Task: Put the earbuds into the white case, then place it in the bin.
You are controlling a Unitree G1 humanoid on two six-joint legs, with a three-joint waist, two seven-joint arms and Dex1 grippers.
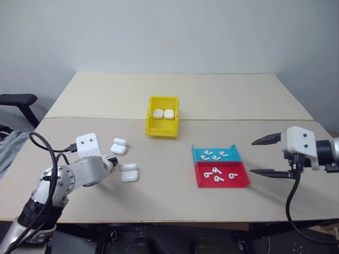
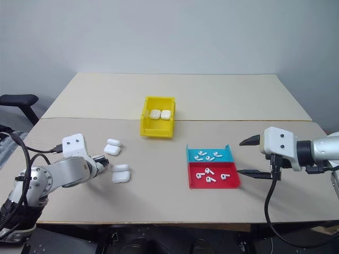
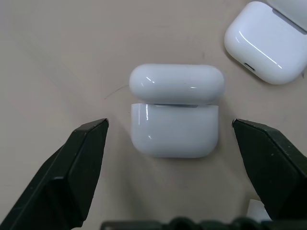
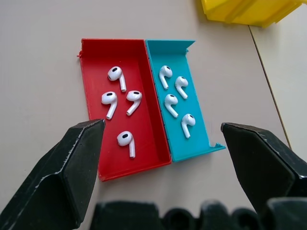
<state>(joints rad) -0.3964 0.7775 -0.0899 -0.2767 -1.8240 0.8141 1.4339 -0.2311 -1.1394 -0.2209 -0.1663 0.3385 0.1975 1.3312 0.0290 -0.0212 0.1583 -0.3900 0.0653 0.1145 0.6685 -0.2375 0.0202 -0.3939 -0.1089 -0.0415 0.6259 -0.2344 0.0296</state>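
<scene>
- Desk [image 1: 175,201]: beige top, two boards w/ seam across the middle.
- Bin [image 1: 152,128]: yellow, tall walls, mid-desk straddling the seam. Holds 2 shut white cases [image 1: 163,114] side by side.
- White case [image 3: 173,112]: lid flipped up, lying on desk near L front, betw. the L pincer's fingers in the wrist view but touching neither. In head view it sits just beside the L pincer tip [image 1: 130,173].
- 2nd case on desk [image 1: 119,146]: lid also up, a bit farther back from the first, apart from it; corner of it seen in L wrist view [image 3: 261,43].
- Blue tray [image 1: 233,154]: shallow, R of centre, 4 earbuds inside [image 4: 175,98].
- Red tray [image 1: 241,181]: shallow, touching the blue tray on its near side, 4 earbuds [image 4: 120,101] inside, loose, stems at mixed angles.
- L pincer [image 3: 170,132]: fingers spread wide, empty, low over desk, aimed down at the open case.
- R pincer [image 1: 263,156]: fingers spread wide, empty, hanging above desk just R of the trays, pointing toward them; wrist view looks down on both trays w/ the bin's corner [image 4: 249,12] beyond.
- Office chair armrest [image 1: 16,99]: black, off desk's far L edge.
</scene>
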